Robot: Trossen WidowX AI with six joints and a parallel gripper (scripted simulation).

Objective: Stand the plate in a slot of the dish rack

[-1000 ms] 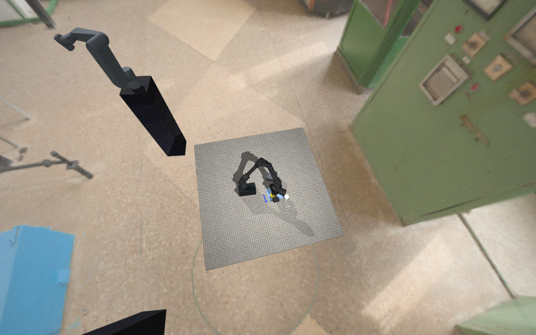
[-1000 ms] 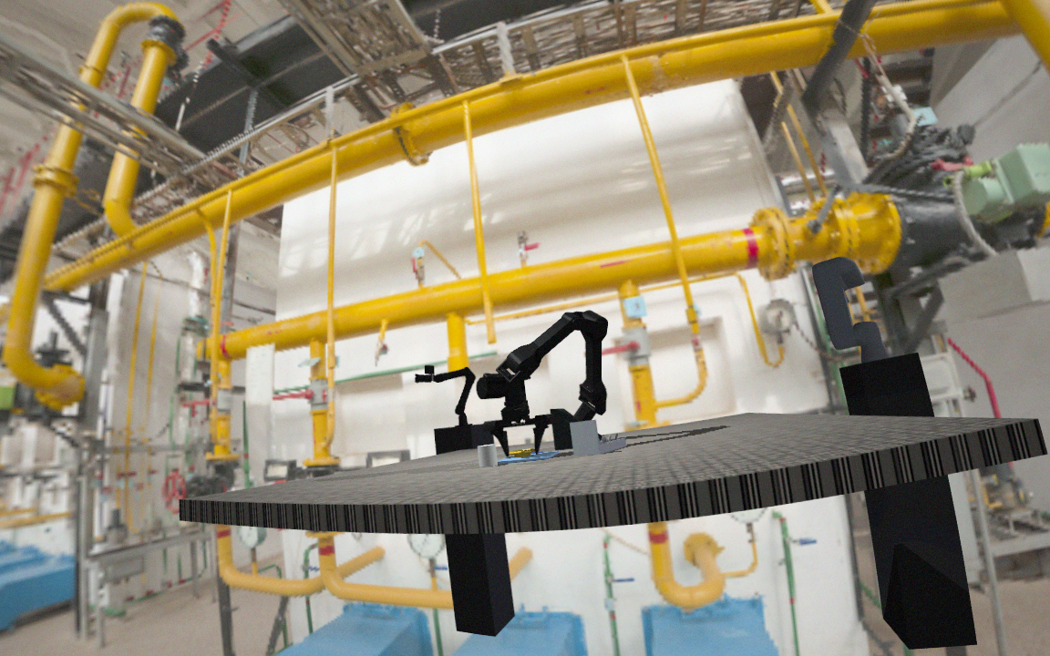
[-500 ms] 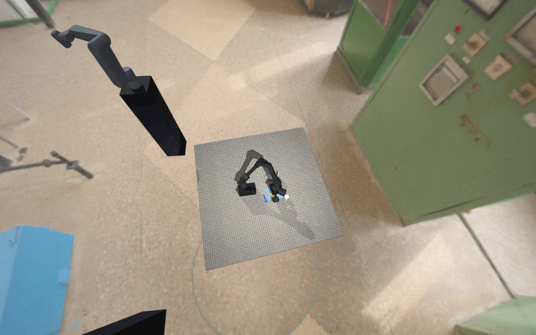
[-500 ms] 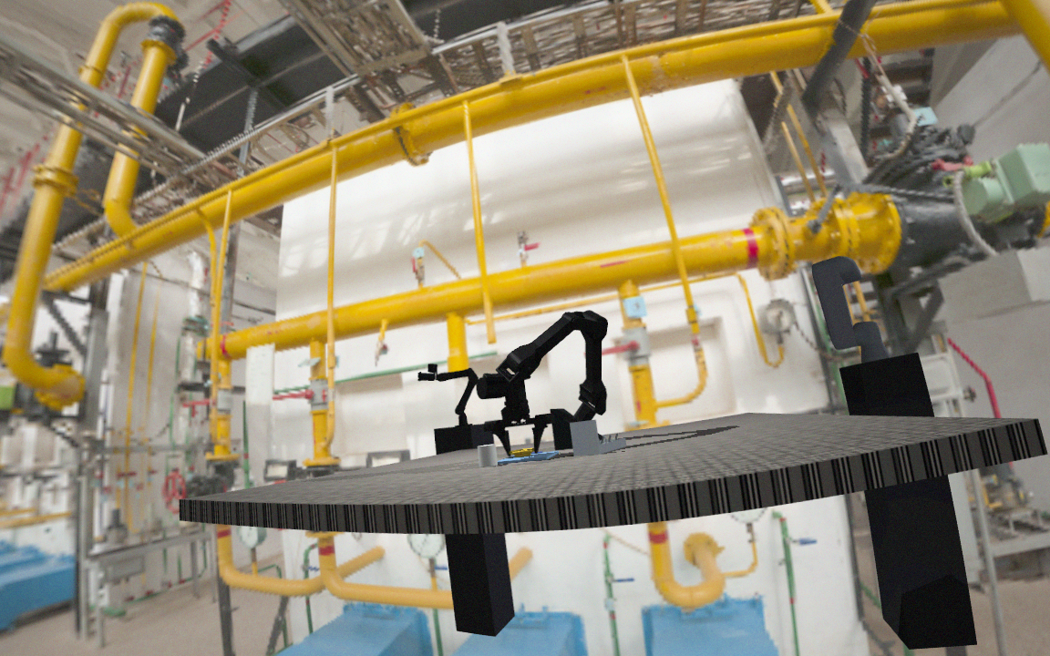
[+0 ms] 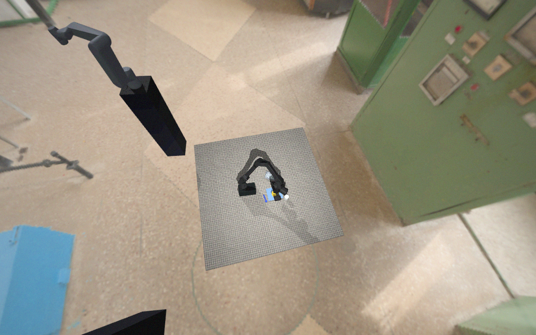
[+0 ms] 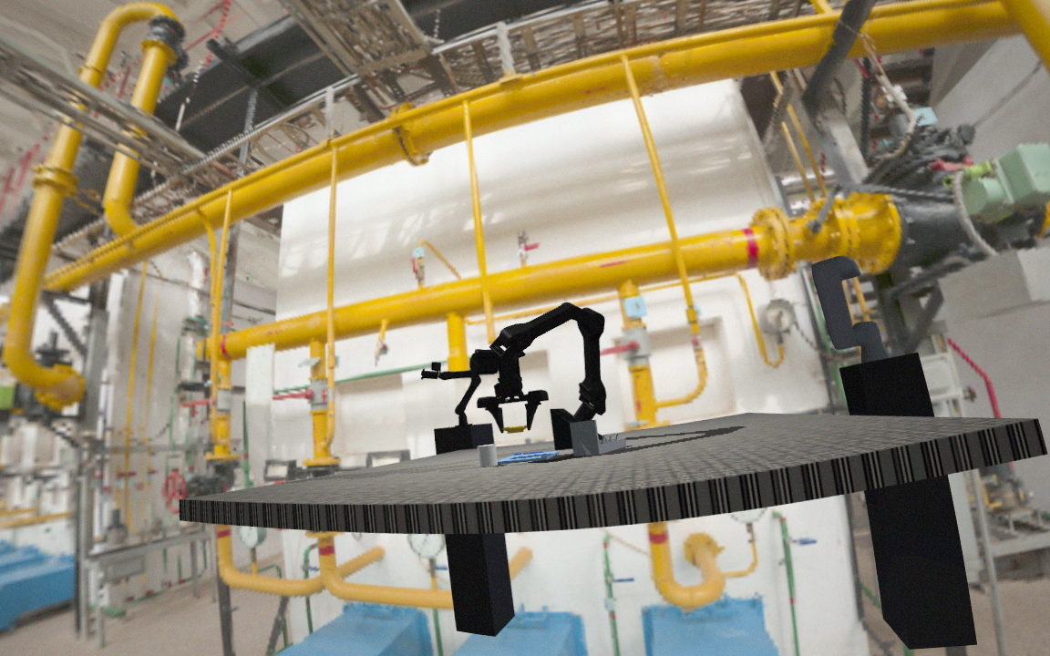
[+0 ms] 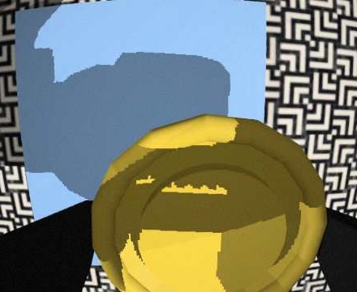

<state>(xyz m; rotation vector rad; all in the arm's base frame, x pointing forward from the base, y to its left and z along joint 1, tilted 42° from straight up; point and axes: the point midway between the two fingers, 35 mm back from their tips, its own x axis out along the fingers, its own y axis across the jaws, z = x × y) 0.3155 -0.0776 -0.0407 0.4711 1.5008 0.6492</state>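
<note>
I had my tool (image 5: 277, 193) (image 6: 516, 423) (image 7: 209, 220) clenched on the yellow plate (image 5: 273, 193) (image 6: 517, 429) (image 7: 211, 203), one finger at either side of its rim. The plate hung in the air above the table (image 5: 228, 245) (image 6: 675, 489) (image 7: 320, 65), close to level, with its hollow side facing my wrist. In the exterior view there was a gap between it and the light blue mat (image 5: 269, 194) (image 6: 525, 457) (image 7: 166, 32), which lay flat on the table, well in from every edge.

My base (image 5: 247, 190) stood toward the table's left edge, as the top view showed it, and my arm arched from there toward the right edge before bending down over the mat. The dish rack (image 5: 268, 175) (image 6: 585, 437) stood apart from the plate, on the side toward the top edge in the top view. The plate was outside its slots, and I had not let go. My own arm covered part of the rack from above, so I could not make out each rail.

A white cup (image 5: 286, 197) (image 6: 486, 455) stood near the mat, on the side toward the table's right edge from above. A thin, dark blue thing (image 5: 264, 198) lay near the mat's other side, toward the left edge; it was too small to name.
</note>
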